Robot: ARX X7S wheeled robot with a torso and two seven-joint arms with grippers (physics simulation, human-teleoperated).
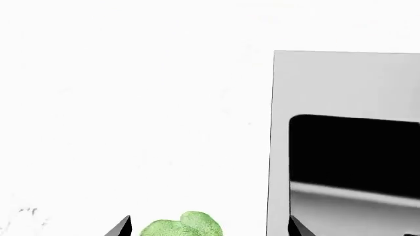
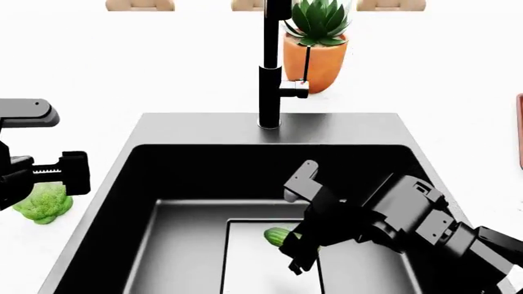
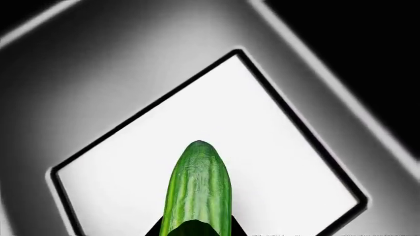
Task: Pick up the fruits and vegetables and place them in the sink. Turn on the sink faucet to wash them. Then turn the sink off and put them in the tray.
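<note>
The light-green broccoli (image 2: 43, 206) lies on the white counter left of the sink (image 2: 147, 131). My left gripper (image 2: 45, 180) hovers just over it, open; in the left wrist view the broccoli (image 1: 182, 227) sits between the two dark fingertips (image 1: 121, 227), untouched. My right gripper (image 2: 296, 246) is down inside the black basin, shut on the dark-green cucumber (image 2: 278, 236). The cucumber (image 3: 196, 182) points out over the pale drain panel (image 3: 196, 113). The black faucet (image 2: 271, 67) stands at the sink's far rim, its lever (image 2: 296, 90) pointing right. Only a sliver of the tray (image 2: 520, 131) shows at the right edge.
An orange pot with a spiky green plant (image 2: 317, 43) stands just right of the faucet. The grey sink rim (image 1: 279, 142) runs close beside the left gripper. White counter surrounds the sink.
</note>
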